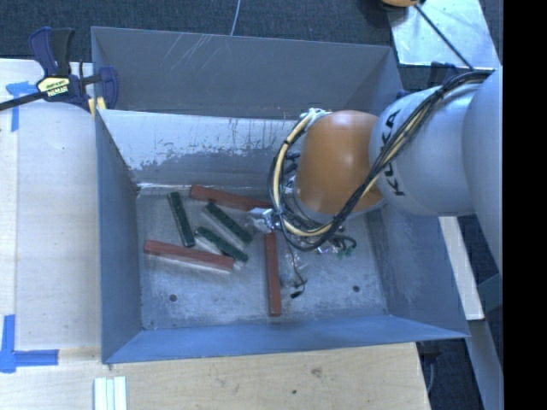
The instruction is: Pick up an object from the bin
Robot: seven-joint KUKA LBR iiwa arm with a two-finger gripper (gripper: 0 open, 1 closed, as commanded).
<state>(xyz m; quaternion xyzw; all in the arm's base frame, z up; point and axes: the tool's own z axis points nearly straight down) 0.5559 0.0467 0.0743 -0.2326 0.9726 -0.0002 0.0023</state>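
Observation:
My gripper (296,277) hangs low in the middle of the bin, mostly hidden under the arm's orange cover and cables. Just to its left a long red-brown bar (273,276) lies on the floor, running from the gripper toward the front wall. A dark green bar (227,222) lies slanted a little further left, with a second green bar (222,244) beside it. Whether the gripper touches the red-brown bar cannot be told.
Another red-brown bar (188,255) lies at the left of the floor, and a third (229,198) along the back wall. One more green bar (180,219) lies at the left rear. The arm covers part of the bin's right half.

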